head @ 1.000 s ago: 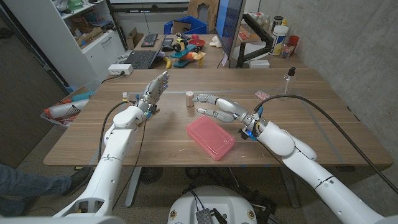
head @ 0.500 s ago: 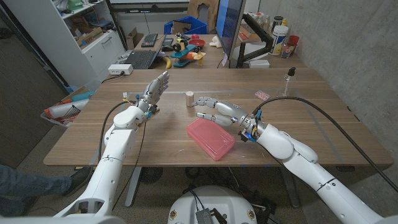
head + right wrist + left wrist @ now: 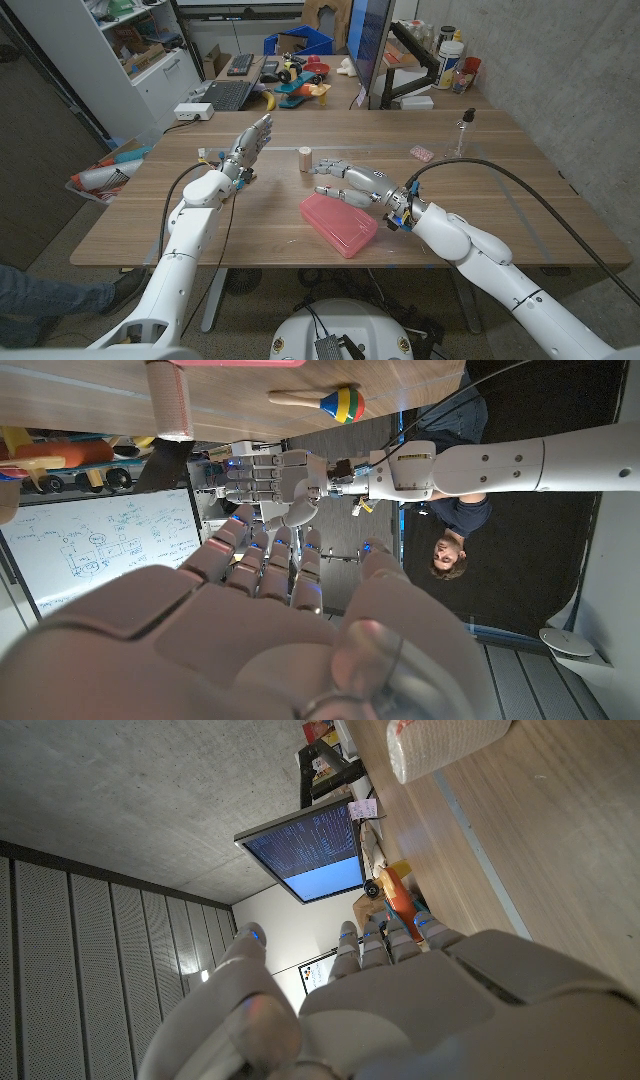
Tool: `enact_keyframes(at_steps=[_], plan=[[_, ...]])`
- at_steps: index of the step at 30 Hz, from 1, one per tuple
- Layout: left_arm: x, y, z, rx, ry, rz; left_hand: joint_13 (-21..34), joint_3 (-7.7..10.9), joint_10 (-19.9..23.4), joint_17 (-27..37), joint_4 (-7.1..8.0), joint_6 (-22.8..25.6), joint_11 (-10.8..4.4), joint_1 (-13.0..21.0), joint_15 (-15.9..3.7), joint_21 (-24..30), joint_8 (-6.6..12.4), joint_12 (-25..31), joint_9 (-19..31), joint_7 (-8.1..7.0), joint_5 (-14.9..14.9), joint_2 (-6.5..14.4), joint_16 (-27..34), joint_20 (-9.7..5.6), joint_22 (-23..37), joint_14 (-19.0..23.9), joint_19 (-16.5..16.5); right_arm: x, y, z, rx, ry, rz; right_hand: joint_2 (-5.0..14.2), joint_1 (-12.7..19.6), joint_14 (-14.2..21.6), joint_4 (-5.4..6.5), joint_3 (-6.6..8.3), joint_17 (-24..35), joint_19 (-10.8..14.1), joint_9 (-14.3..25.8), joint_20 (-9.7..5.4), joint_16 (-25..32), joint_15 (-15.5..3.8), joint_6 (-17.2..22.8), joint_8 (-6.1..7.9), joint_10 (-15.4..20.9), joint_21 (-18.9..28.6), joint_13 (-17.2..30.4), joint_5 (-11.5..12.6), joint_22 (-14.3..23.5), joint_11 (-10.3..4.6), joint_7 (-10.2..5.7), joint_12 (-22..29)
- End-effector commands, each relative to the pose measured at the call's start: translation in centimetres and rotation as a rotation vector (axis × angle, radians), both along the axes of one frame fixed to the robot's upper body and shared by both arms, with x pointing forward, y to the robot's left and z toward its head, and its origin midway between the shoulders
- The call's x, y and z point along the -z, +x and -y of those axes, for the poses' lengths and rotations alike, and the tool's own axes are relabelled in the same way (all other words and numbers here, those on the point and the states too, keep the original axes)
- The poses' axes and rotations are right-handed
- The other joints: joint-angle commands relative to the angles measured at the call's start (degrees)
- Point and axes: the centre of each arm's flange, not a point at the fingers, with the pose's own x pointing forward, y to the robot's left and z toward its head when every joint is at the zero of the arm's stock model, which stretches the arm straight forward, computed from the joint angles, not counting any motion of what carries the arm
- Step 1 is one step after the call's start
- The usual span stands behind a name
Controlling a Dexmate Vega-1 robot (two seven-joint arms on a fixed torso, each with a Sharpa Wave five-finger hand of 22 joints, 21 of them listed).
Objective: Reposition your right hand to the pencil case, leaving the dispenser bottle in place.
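The pink pencil case (image 3: pixel 338 223) lies at the table's middle, near the front edge. My right hand (image 3: pixel 350 181) hovers over its far edge with fingers spread, reaching toward picture left and holding nothing; contact with the lid cannot be told. The dispenser bottle (image 3: pixel 463 130), small and clear with a dark pump, stands apart at the far right of the table. My left hand (image 3: pixel 247 146) stands raised at the left, fingers apart and empty. The right wrist view shows my right hand (image 3: pixel 270 620) from behind, with my left hand (image 3: pixel 268 473) beyond it.
A short roll of bandage-like fabric stands just beyond my right fingertips. A small pink item (image 3: pixel 421 152) lies near the bottle. A striped maraca (image 3: pixel 322 400) lies on the table. A person (image 3: pixel 450 550) is behind the left arm. A monitor (image 3: pixel 372 45) stands at the far edge.
My right hand has drawn a little toward the near edge and lowered over the pencil case's far side. The bottle, the case and my left hand have stayed put.
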Motion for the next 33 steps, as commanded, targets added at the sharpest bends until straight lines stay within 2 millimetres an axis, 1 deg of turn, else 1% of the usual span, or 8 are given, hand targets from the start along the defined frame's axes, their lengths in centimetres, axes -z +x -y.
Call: enact_keyframes(at_steps=[1, 7, 14, 20, 22, 26, 31, 33], plan=[[0.1, -0.1, -0.1, 0.001, 0.003, -0.003, 0.09, 0.31, -0.05, 0.31, -0.34, 0.22, -0.1, 0.19, -0.01, 0.35, 0.06, 0.51, 0.2, 0.19, -0.21, 0.49, 0.25, 0.29, 0.22, -0.31, -0.41, 0.6, 0.0, -0.4, 0.041, -0.034, 0.042, -0.07, -0.12, 0.62, -0.23, 0.26, 0.19, -0.16, 0.2, -0.2, -0.09, 0.11, 0.63, 0.22, 0.44, -0.15, 0.17, 0.3, 0.2, 0.03, -0.28, 0.24], [0.2, 0.0, 0.1, 0.005, 0.005, -0.008, 0.09, 0.29, 0.05, 0.31, -0.38, 0.26, -0.08, 0.17, 0.06, 0.34, 0.07, 0.55, 0.2, 0.21, -0.21, 0.53, 0.26, 0.45, 0.22, -0.3, -0.46, 0.9, 0.2, -0.4, 0.048, -0.038, 0.059, -0.05, -0.07, 1.05, -0.29, 0.38, 0.15, -0.21, 0.2, -0.21, 0.0, 0.01, 0.88, 0.27, 0.58, -0.15, 0.18, 0.34, 0.2, 0.08, -0.22, 0.25], [0.0, 0.0, 0.1, 0.001, 0.013, -0.009, 0.09, 0.28, -0.03, 0.31, -0.44, 0.24, -0.04, 0.16, -0.08, 0.49, 0.06, 0.52, 0.2, 0.21, -0.21, 0.57, 0.27, -0.04, 0.22, -0.27, -0.06, 1.4, 0.4, -0.4, 0.065, -0.048, 0.067, -0.04, 0.03, 1.22, -0.38, 0.52, 0.11, -0.29, 0.2, -0.34, -0.02, -0.06, 1.07, 0.28, 0.61, -0.16, 0.19, 0.4, 0.2, -0.04, -0.27, 0.21], [-0.1, -0.1, 0.0, -0.003, 0.023, -0.012, 0.09, 0.26, -0.15, 0.31, -0.5, 0.21, -0.33, 0.14, -0.1, 0.39, 0.04, 0.47, 0.2, 0.2, -0.22, 0.61, 0.25, 0.32, 0.22, -0.32, -0.33, 1.7, 0.6, -0.7, 0.079, -0.077, 0.081, -0.05, 0.06, 1.34, -0.42, 0.61, 0.09, -0.32, 0.2, -0.5, -0.03, -0.07, 1.2, 0.28, 0.72, -0.15, 0.19, 0.44, 0.19, -0.05, -0.3, 0.22], [-0.1, -0.1, 0.0, -0.004, 0.024, -0.011, 0.09, 0.25, -0.18, 0.31, -0.52, 0.25, -0.07, 0.13, -0.1, 0.38, 0.06, 0.46, 0.2, 0.24, -0.22, 0.62, 0.25, 0.32, 0.22, -0.32, -0.35, 1.8, 0.6, -0.8, 0.087, -0.087, 0.086, -0.03, 0.07, 1.33, -0.43, 0.64, 0.08, -0.31, 0.2, -0.51, -0.05, -0.12, 1.25, 0.29, 0.75, -0.14, 0.19, 0.45, 0.19, -0.07, -0.32, 0.22], [0.0, 0.0, 0.1, -0.003, 0.023, -0.012, 0.09, 0.24, -0.15, 0.31, -0.54, 0.27, -0.07, 0.12, -0.13, 0.37, 0.06, 0.47, 0.2, 0.23, -0.22, 0.63, 0.24, 0.4, 0.22, -0.36, -0.39, 1.9, 0.7, -0.9, 0.095, -0.099, 0.089, -0.05, 0.07, 1.36, -0.45, 0.71, 0.07, -0.34, 0.2, -0.51, -0.09, -0.14, 1.33, 0.27, 0.88, -0.14, 0.2, 0.48, 0.19, 0.14, -0.44, 0.24], [0.0, 0.0, 0.2, 0.001, 0.019, -0.011, 0.09, 0.22, -0.19, 0.31, -0.58, 0.29, -0.1, 0.1, -0.11, 0.35, 0.06, 0.46, 0.2, 0.28, -0.23, 0.66, 0.25, 0.41, 0.22, -0.36, -0.46, 2.0, 0.9, -1.0, 0.103, -0.122, 0.094, -0.03, 0.05, 1.43, -0.44, 0.77, 0.07, -0.36, 0.2, -0.53, -0.11, -0.1, 1.37, 0.24, 0.94, -0.13, 0.2, 0.5, 0.19, -0.2, -0.47, 0.23], [0.1, 0.0, 0.3, 0.001, 0.015, -0.01, 0.09, 0.22, -0.18, 0.31, -0.59, 0.31, -0.07, 0.1, -0.06, 0.34, 0.07, 0.47, 0.2, 0.29, -0.23, 0.67, 0.25, 0.43, 0.22, -0.36, -0.48, 2.0, 0.9, -1.0, 0.105, -0.13, 0.098, -0.03, 0.02, 1.46, -0.43, 0.8, 0.08, -0.36, 0.2, -0.54, -0.12, -0.11, 1.47, 0.25, 0.94, -0.12, 0.2, 0.51, 0.19, 0.12, -0.51, 0.21]])
